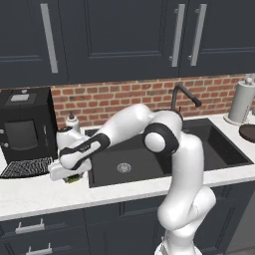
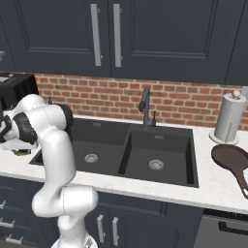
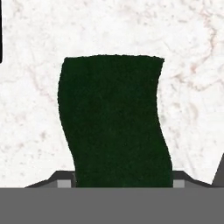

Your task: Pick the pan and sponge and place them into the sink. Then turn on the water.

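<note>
The sponge [image 3: 113,118] shows its dark green scrub top against the white marble counter, just left of the sink [image 1: 149,167]. My gripper [image 3: 122,183] points down over it, with a fingertip against each long side, shut on the sponge. Under the hand a sliver of the sponge [image 1: 73,178] shows at the counter's level, and again from the other side as the sponge [image 2: 22,152]. The dark brown pan [image 2: 232,157] lies on the counter right of the sink [image 2: 160,145], handle toward the front. The black faucet [image 2: 144,109] runs no water.
A black coffee machine [image 1: 25,129] and a small soap dispenser [image 1: 72,122] stand just behind my hand. A paper towel roll [image 2: 227,118] stands behind the pan. Dark cabinets hang above the brick backsplash.
</note>
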